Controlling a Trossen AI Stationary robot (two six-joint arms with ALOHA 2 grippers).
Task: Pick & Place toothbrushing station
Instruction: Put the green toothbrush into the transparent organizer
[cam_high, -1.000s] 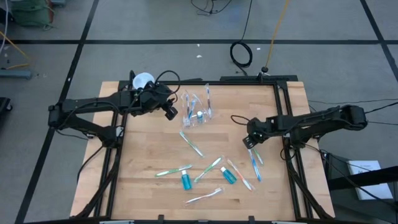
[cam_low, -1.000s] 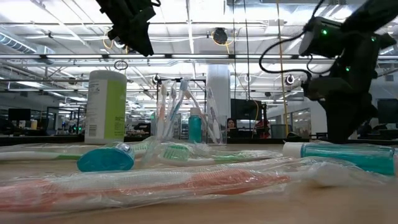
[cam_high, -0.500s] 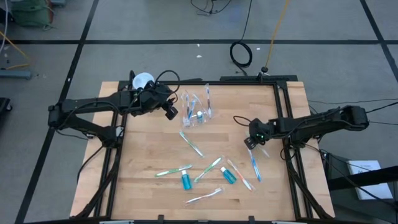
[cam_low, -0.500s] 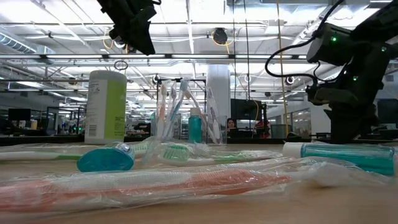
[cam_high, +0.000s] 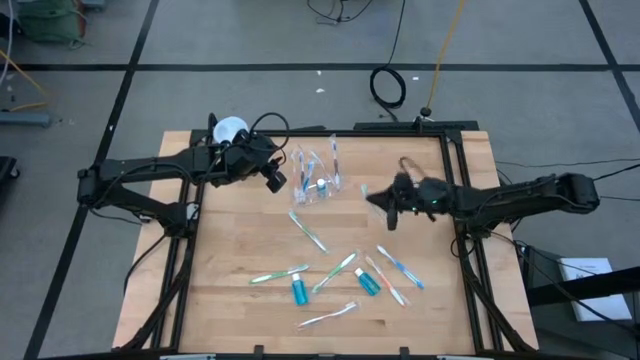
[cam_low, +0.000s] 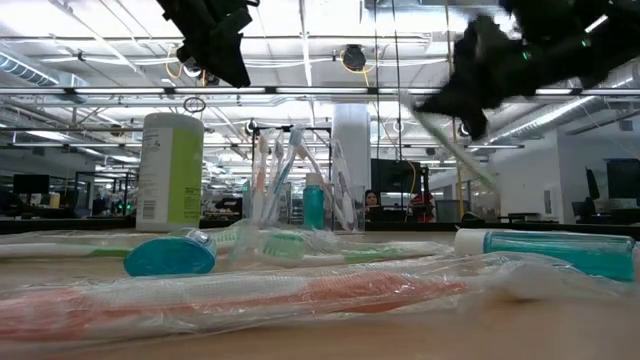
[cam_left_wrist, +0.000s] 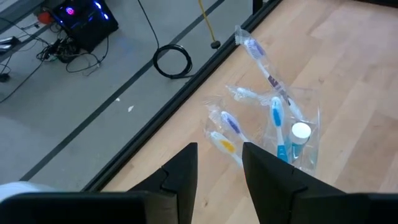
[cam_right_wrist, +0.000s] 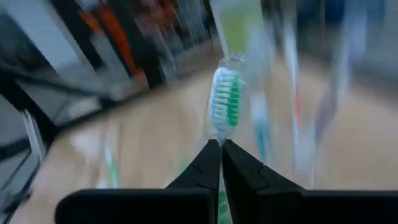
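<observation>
The right claw (cam_high: 385, 205) is clamped on a thin green-bristled toothbrush in clear wrap (cam_right_wrist: 225, 102), lifted above the wooden worktop (cam_high: 230, 250) just beside the small clear plastic holder of toothbrushes (cam_high: 318, 178). The left claw (cam_high: 275, 182), fingers apart, hovers at the holder's other side.

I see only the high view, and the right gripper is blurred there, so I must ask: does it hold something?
Observer: Yes. In the right wrist view the right gripper is shut on a toothbrush with green and white bristles, in clear wrap.
Operator: Is the toothbrush off the table?
Observer: Yes. The low view shows it in the air, slanting down from the gripper, well above the table.
Operator: And the left gripper?
Observer: Its wrist view shows the left gripper open and empty, with the clear holder ahead of it.
</observation>
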